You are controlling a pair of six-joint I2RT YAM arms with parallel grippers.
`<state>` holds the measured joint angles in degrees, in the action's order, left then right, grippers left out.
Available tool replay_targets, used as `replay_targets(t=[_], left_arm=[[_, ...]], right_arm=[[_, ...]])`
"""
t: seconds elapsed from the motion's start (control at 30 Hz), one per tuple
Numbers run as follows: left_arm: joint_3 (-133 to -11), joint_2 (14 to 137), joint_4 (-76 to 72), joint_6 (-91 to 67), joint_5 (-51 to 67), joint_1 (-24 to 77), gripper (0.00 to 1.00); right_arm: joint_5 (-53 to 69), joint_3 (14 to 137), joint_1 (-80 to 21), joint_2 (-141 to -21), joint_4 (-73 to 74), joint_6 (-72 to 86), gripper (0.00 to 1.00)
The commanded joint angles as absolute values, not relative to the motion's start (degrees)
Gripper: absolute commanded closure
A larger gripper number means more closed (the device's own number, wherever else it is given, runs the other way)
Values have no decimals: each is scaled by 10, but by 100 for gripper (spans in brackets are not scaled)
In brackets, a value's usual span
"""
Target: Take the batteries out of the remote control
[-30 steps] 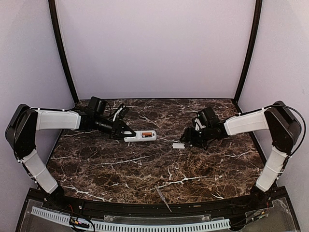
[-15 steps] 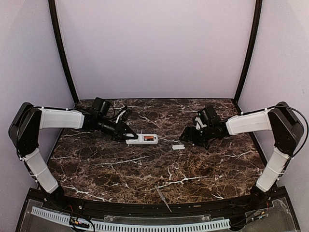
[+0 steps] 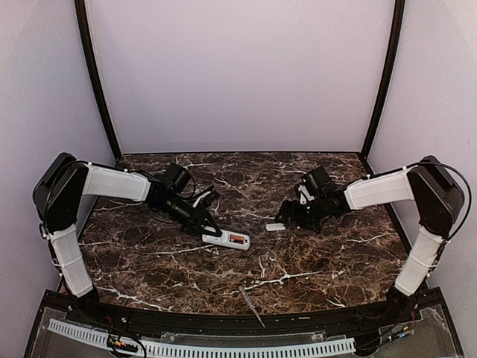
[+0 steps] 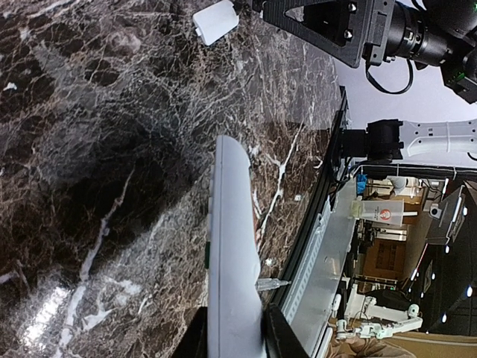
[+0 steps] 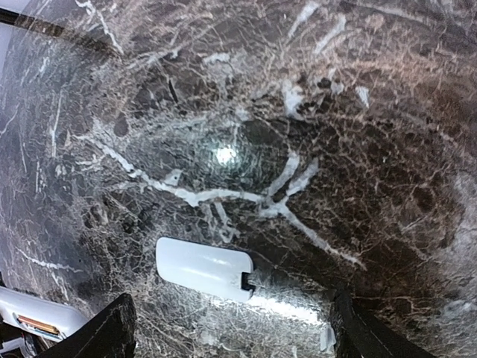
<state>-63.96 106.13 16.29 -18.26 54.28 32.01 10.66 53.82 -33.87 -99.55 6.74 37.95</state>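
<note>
The white remote control (image 3: pixel 226 239) lies low over the dark marble table, its open bay showing an orange battery (image 3: pixel 238 239). My left gripper (image 3: pixel 209 230) is shut on the remote's back end; in the left wrist view the remote (image 4: pixel 229 253) runs up from between the two fingers of that gripper (image 4: pixel 235 339). My right gripper (image 3: pixel 288 217) hangs open just right of the loose white battery cover (image 3: pixel 275 226). From the right wrist, the cover (image 5: pixel 205 270) lies flat on the table between the spread fingers of the right gripper (image 5: pixel 232 317), touching neither. The remote (image 5: pixel 30 313) shows at the lower left.
A thin grey metal rod (image 3: pixel 251 306) lies near the table's front edge, right of centre. Black frame posts rise at the back corners. The front rail (image 4: pixel 320 246) runs to the right of the remote in the left wrist view.
My left arm has carried the remote forward and to the right, toward the table's middle. The right gripper's jaws have spread wider over the cover, which has stayed in place.
</note>
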Motion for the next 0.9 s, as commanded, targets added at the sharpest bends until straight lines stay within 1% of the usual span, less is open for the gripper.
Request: replay_targets(t=[0.0, 0.13, 0.27, 0.3, 0.37, 0.4, 0.43, 0.47, 0.5, 0.53, 0.57, 0.6, 0.73, 0.87], left_arm=[[-660, 1071, 207, -159, 538, 319, 95], [-666, 1084, 219, -157, 532, 319, 90], [-671, 1091, 233, -152, 505, 319, 76], [-672, 1091, 238, -150, 496, 319, 75], [-674, 1092, 243, -148, 484, 319, 68], [-674, 1092, 244, -147, 479, 319, 63], [-675, 1092, 248, -147, 469, 319, 60], [-676, 1092, 250, -145, 464, 319, 54], [-678, 1092, 253, -145, 452, 319, 51], [-679, 1092, 255, -144, 445, 319, 45], [-680, 1092, 259, -143, 435, 319, 43], [-681, 1092, 261, -142, 430, 319, 38], [-682, 1085, 268, -142, 392, 319, 28], [-682, 1065, 277, -138, 310, 319, 22]], right_arm=[[67, 562, -363, -1025, 93, 361, 11], [55, 572, -372, -1037, 104, 359, 10], [53, 573, -376, -1037, 101, 356, 10], [54, 573, -377, -1035, 99, 355, 8], [55, 572, -380, -1032, 97, 350, 7], [55, 573, -381, -1030, 96, 346, 5], [54, 573, -383, -1027, 95, 344, 4], [54, 573, -384, -1025, 94, 341, 4], [53, 573, -385, -1022, 94, 338, 2], [52, 573, -386, -1021, 95, 338, 2], [52, 573, -386, -1019, 95, 337, 1], [53, 573, -386, -1016, 94, 335, 1], [53, 570, -389, -1008, 90, 332, 1], [54, 565, -393, -998, 85, 327, 1]])
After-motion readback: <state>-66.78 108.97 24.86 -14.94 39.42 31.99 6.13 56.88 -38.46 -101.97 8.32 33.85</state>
